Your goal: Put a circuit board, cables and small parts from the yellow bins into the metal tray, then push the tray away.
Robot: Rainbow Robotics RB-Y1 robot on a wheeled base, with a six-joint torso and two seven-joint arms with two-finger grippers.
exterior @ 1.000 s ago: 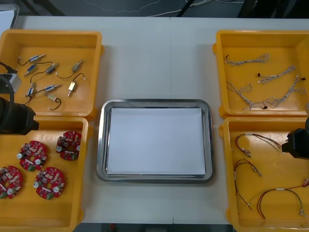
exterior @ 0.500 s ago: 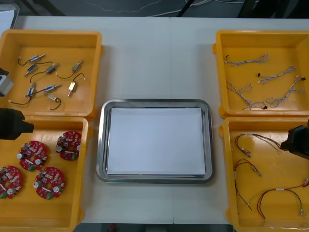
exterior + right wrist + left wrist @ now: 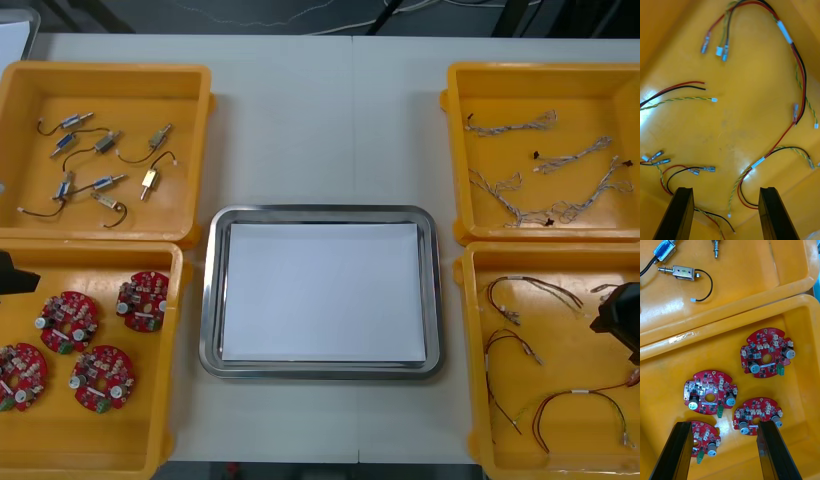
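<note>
Several round red circuit boards (image 3: 82, 345) lie in the near left yellow bin (image 3: 110, 435). My left gripper (image 3: 725, 452) hangs open above them, its fingers (image 3: 677, 453) apart, with one board (image 3: 709, 392) just beyond the tips. In the front view the left gripper (image 3: 9, 272) shows as a dark bit at the left edge. My right gripper (image 3: 725, 452) equivalent on the other side, the right gripper (image 3: 725, 212), is open over red, black and yellow cables (image 3: 790, 67) in the near right bin (image 3: 470, 350); it sits at the right edge (image 3: 622, 318). The metal tray (image 3: 213, 300) is white inside.
Small metal parts (image 3: 105, 150) with black leads lie in the far left bin (image 3: 110, 75). Twisted grey-white cables (image 3: 545, 180) fill the far right bin (image 3: 540, 75). The tray stands between the two pairs of bins on the light table (image 3: 330, 120).
Both arms have moved. The left gripper slid off toward the left edge; the right gripper moved toward the camera over the near right bin.
</note>
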